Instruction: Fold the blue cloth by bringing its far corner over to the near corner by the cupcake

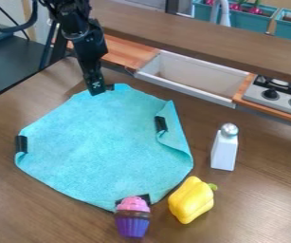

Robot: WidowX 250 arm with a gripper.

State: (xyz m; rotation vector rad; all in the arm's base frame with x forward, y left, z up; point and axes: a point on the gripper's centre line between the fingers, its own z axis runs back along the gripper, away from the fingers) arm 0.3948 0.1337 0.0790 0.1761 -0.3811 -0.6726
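the black arm (pixel 75 26) has a looping cable (pixel 8 30) and pale-flecked hand (pixel 102 90).

A toy cupcake (pixel 133 224) with pink icing and a purple cup stands near the bottom of the wooden table (pixel 261 199), just beside a yellow bell pepper (pixel 190 200) with a green stem. A white shaker (pixel 224 154) with a silver top stands upright behind the pepper. Beyond lie a pale sink (pixel 195 76), a stove (pixel 279 96) with dark knobs, a brown ledge (pixel 198 38) and teal planters (pixel 242 21)
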